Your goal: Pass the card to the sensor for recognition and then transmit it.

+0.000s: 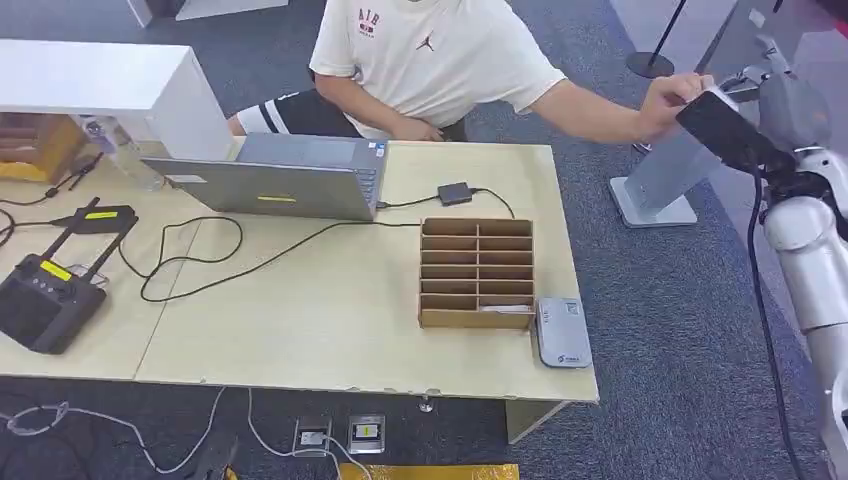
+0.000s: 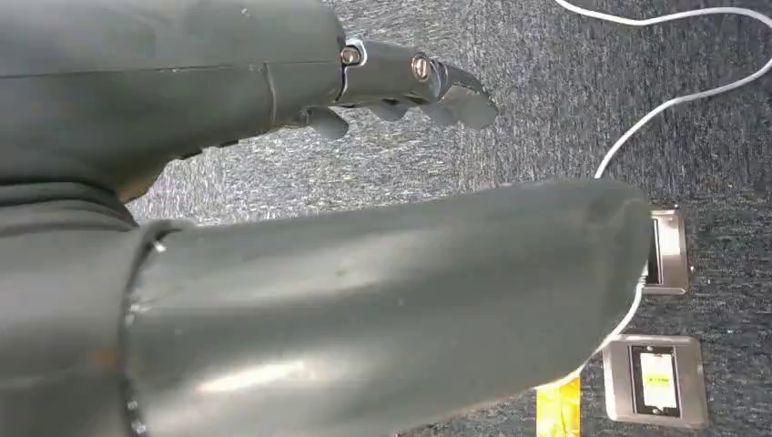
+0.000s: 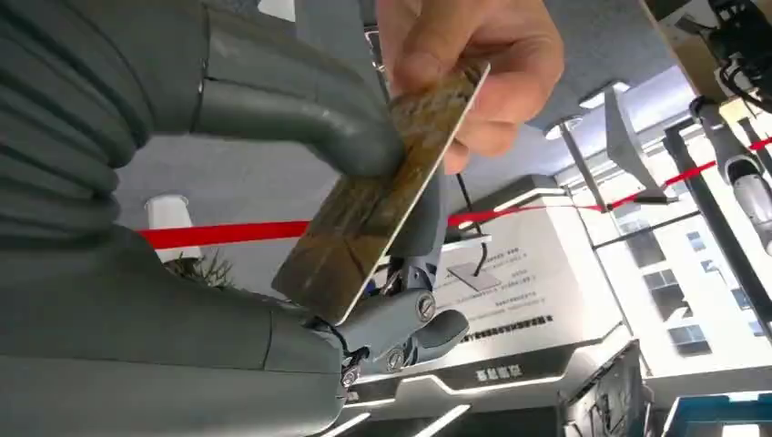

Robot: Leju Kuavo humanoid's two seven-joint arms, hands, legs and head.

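While person's hand (image 3: 473,64) pinches card (image 3: 382,196) | right hand (image 3: 364,300) fingers (image 3: 309,118) hold card | left hand (image 2: 401,86) spread, empty

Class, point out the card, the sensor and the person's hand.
card (image 3: 382,196), right wrist view, middle of its brown face.
sensor (image 1: 561,331), head view, its grey top.
person's hand (image 3: 473,55), right wrist view, fingers pinching the card.

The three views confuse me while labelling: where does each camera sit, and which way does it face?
Head view: high on the body, looking down at the table; right hand raised.
Left wrist view: behind the left hand, facing carpet.
Right wrist view: behind the right hand, facing up; card.
Shared: the person's hand at the card.
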